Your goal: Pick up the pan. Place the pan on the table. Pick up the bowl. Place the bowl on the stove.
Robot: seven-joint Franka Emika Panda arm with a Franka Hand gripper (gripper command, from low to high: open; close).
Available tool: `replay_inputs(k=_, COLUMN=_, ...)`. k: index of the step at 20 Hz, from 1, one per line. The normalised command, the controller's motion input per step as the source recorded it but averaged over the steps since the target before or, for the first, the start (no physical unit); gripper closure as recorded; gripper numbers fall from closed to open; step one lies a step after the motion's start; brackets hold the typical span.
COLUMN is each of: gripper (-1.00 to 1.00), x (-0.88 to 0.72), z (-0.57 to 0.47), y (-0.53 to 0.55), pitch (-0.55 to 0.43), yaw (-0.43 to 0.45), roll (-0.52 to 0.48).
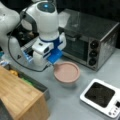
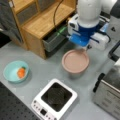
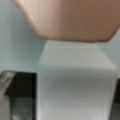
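In a front view the light-teal bowl (image 2: 15,71) sits on the grey table (image 2: 42,75) at the far left, with a small orange object (image 2: 21,72) lying inside it, well apart from everything else. Right of it, toward the top, stands a light wooden shelf unit (image 2: 42,22) with a dark bin (image 2: 53,40) tucked under its edge, and below that, near the bottom, the white stove (image 2: 55,100) rests on the table with its black centre plate bare and its controls along the lower left edge. Further right is the dusty-pink pan (image 2: 75,61), between the stove and the arm; a shadow shows under its lower rim, though whether it rests on the table or hangs just above it cannot be told. The gripper (image 2: 86,48) comes down at the pan's upper right rim, blue and white, where the handle is. In the wrist view the white handle (image 3: 75,82) fills the middle, running up to the pink pan (image 3: 72,20), with dark fingers (image 3: 23,95) close against its sides, so the pincer appears clamped on the handle. At the right edge of a front view stands the silver-black toaster oven (image 2: 110,87), its door handle facing the pan. The pan is off the stove in both front views (image 1: 67,72).
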Motion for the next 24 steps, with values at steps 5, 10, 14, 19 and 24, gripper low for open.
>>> replay_inputs(k=5, gripper=1.0, x=-0.22, z=-0.27, y=-0.2, pitch=-0.275, yaw=0.105, roll=-0.041)
replay_inputs(k=10, gripper=1.0, x=-0.11, z=-0.18, y=-0.16, pitch=-0.231, yaw=0.132, roll=-0.062)
replay_inputs(k=14, gripper=1.0, x=-0.03, z=-0.24, y=-0.04, pitch=-0.198, yaw=0.128, roll=-0.104)
replay_inputs(k=19, gripper=1.0, x=0.06, z=-0.29, y=0.07, pitch=-0.164, yaw=0.061, roll=-0.188)
replay_inputs(k=24, gripper=1.0, x=0.06, z=-0.18, y=0.09, pitch=-0.129, yaw=0.023, roll=-0.164)
